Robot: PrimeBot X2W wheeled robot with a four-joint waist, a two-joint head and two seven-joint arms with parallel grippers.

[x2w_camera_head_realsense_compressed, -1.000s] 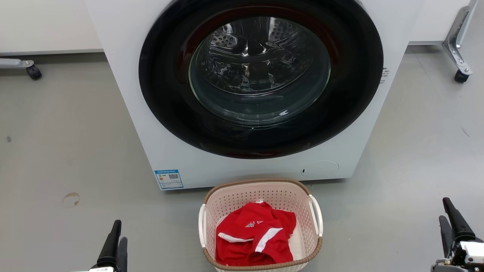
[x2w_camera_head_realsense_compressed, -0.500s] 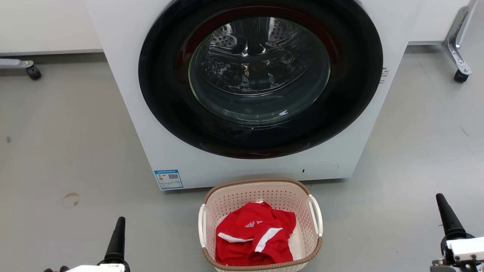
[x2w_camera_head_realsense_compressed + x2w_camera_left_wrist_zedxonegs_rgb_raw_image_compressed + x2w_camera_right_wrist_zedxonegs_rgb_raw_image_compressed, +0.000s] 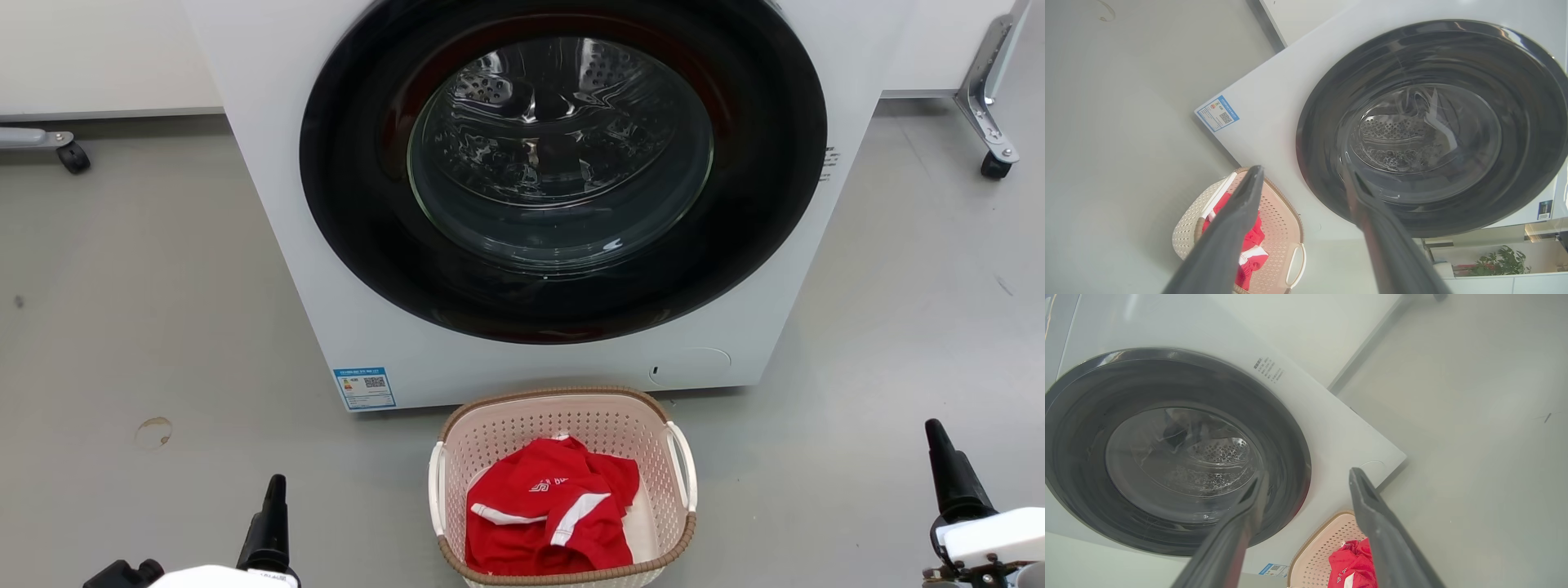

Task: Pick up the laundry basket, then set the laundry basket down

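Note:
The laundry basket [image 3: 522, 433], pale pink-beige with a brown woven-look rim and white side handles, stands on the grey floor just in front of the washing machine, with a red garment [image 3: 551, 514] inside. My left gripper [image 3: 276, 486] hovers to the basket's left, well apart from it. My right gripper [image 3: 933, 429] hangs farther off on the basket's right. The left wrist view shows the left gripper [image 3: 1302, 175] open and empty, the basket [image 3: 1278, 220] below its fingers. In the right wrist view the right gripper [image 3: 1308, 475] is open and empty above the basket [image 3: 1327, 547].
A large white washing machine [image 3: 269, 204] with a shut dark round door stands right behind the basket. Wheeled frame legs sit at the far left [image 3: 49, 143] and far right [image 3: 992, 122]. A round stain [image 3: 153, 431] marks the floor on the left.
Both grippers have drifted inward toward the basket and rolled at the wrist, each now showing edge-on in the head view. The basket has not moved.

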